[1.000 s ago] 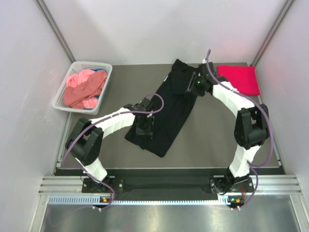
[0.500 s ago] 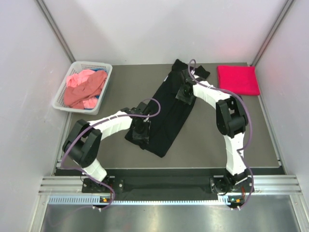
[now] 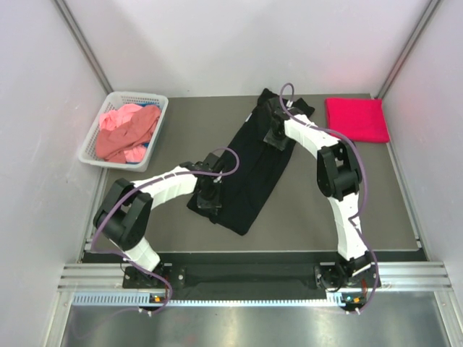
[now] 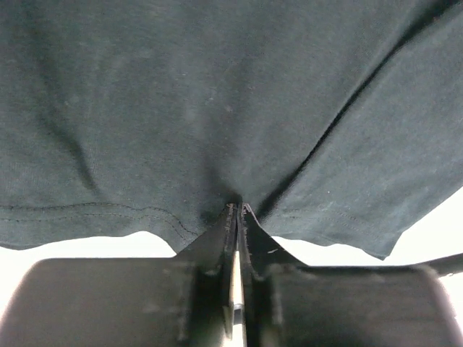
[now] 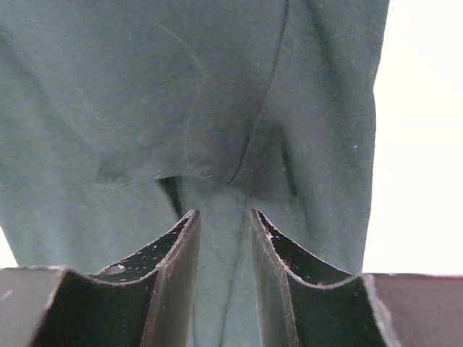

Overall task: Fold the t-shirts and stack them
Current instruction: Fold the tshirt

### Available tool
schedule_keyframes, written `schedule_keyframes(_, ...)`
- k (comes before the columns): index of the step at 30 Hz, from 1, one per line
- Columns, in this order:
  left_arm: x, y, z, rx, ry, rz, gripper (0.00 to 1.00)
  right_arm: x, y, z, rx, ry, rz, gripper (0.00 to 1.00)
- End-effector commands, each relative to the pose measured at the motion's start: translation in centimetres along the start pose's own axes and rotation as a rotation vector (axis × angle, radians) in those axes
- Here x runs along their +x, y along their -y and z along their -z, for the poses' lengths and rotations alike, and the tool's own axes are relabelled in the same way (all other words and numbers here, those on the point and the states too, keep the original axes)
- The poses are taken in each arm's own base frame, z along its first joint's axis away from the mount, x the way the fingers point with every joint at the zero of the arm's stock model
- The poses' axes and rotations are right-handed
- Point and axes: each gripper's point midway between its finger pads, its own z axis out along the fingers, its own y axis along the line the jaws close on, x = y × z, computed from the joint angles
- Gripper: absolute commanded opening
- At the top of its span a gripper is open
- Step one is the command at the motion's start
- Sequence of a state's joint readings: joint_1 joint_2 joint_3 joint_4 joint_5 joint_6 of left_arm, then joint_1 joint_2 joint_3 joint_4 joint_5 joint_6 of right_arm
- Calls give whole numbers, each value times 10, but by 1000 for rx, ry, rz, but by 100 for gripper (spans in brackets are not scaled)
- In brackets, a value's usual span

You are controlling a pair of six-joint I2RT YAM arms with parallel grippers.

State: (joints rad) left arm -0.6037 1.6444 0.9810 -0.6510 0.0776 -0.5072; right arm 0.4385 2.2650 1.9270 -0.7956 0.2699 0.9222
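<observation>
A black t-shirt [image 3: 253,163] is lying in the middle of the table [image 3: 311,210], folded into a long narrow strip that is running at a slant from the near left toward the far right. The left gripper [image 3: 207,196] is sitting at the near left end of that strip, at its edge, and in the left wrist view its jaws are pressing tightly together on the stitched hem of the black t-shirt [image 4: 217,108]. The cloth is puckering into small creases right where the left gripper [image 4: 237,211] is pinching it. The right gripper [image 3: 275,136] is reaching down onto the far end of the same shirt, near the sleeves. In the right wrist view its jaws are standing a little apart, with a narrow gap between them. The black t-shirt [image 5: 217,94] is filling that gap, and the view beyond, with overlapping folded layers and a seam. Whether the right gripper [image 5: 223,220] is catching any cloth between its fingers is not clear from here. A red t-shirt [image 3: 357,118] is resting as a neat folded rectangle at the far right corner of the table, well apart from the black one. At the far left a white basket [image 3: 92,148] is holding crumpled pink t-shirts [image 3: 126,130] that are lying within its rim.
</observation>
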Motion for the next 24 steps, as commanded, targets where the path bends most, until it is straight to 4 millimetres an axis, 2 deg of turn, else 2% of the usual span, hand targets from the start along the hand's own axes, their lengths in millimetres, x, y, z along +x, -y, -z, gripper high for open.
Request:
schedule_keyframes(1,-10,2,11,16,60,12,0,2,4,0,52,3,1,34)
schedule_keyframes(8,-17,10,29,50,95,25,0,-1,4,1,50,9,13,31)
schedule_keyframes(13,-14,12,31,69,97,28,0,1,9,0,68,6,20,30)
schedule_keyframes(15,-14,19,32,113,94,10,0,2,10,-1,73,5,19,29)
schedule_keyframes(16,-15,23,32,134,96,2,2,1,10,-1,72,4,14,29)
schedule_keyframes(17,-13,27,31,158,92,-6,7,1,9,-1,69,7,14,29)
schedule_keyframes(18,-17,32,32,185,108,-18,18,1,8,-2,68,8,14,29)
schedule_keyframes(20,-15,38,32,228,99,-40,25,1,8,-3,66,7,13,29)
schedule_keyframes(24,-10,38,25,230,66,-59,30,3,11,-5,76,1,11,26)
